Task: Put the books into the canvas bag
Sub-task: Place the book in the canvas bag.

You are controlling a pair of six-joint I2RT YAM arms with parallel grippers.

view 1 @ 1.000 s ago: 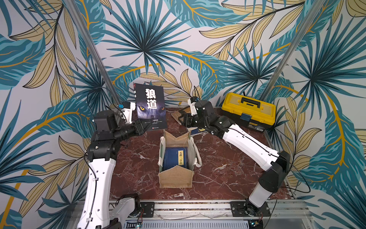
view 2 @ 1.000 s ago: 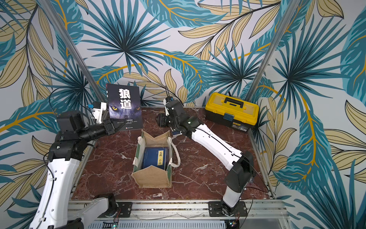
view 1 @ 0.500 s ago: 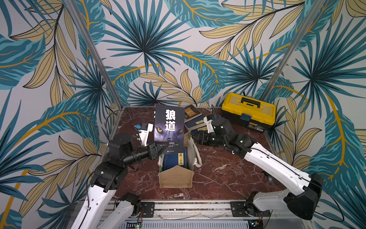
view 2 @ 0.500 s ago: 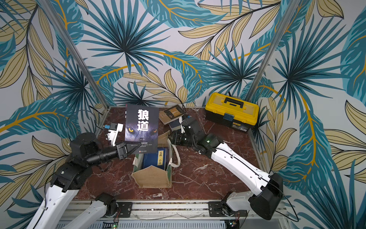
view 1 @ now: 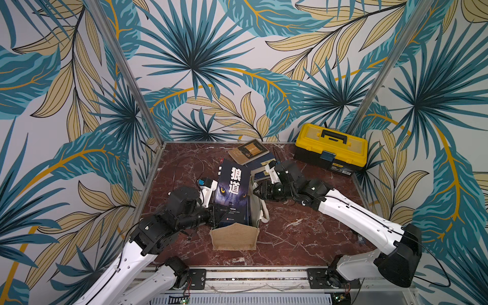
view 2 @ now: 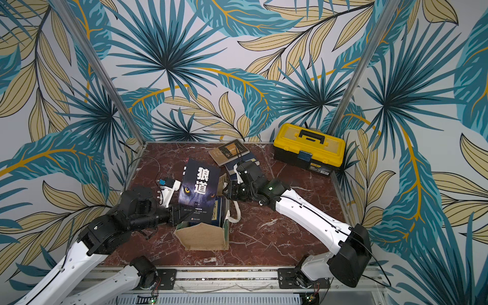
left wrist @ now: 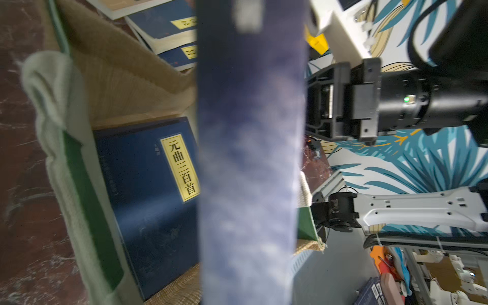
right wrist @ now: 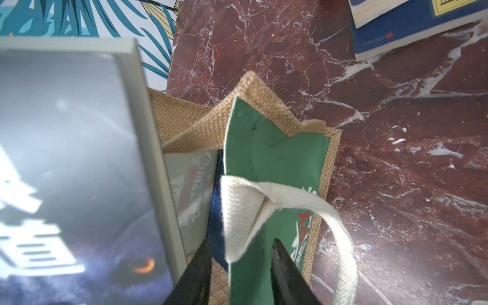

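Left gripper (view 1: 215, 214) was clamped on the low corner of the wolf-cover book (view 1: 232, 188), held upright at the mouth of the canvas bag (view 1: 233, 239), where a navy book (left wrist: 148, 190) already lay. Right gripper (right wrist: 241, 241) stood jaws apart astride the bag's right wall, not pinching it. Insertion seemed under way; the next move called for lowering the book straight in, then fetching the far stack (view 1: 253, 158).

Left arm: swung by me from the counter's (view 1: 290, 237) back-left corner forward and down to the tan jute bag with green panels (view 1: 233, 236).
Dark wolf-eyed paperback (view 1: 232, 190): was high against the wall in my left pincer (view 1: 214, 212); lower edge now sits at the bag's mouth.
Right pincer (right wrist: 241, 241): I brought it off the rear stack of navy paperbacks (view 1: 260, 160); fingers (right wrist: 195, 272) now straddle the bag's green side wall.
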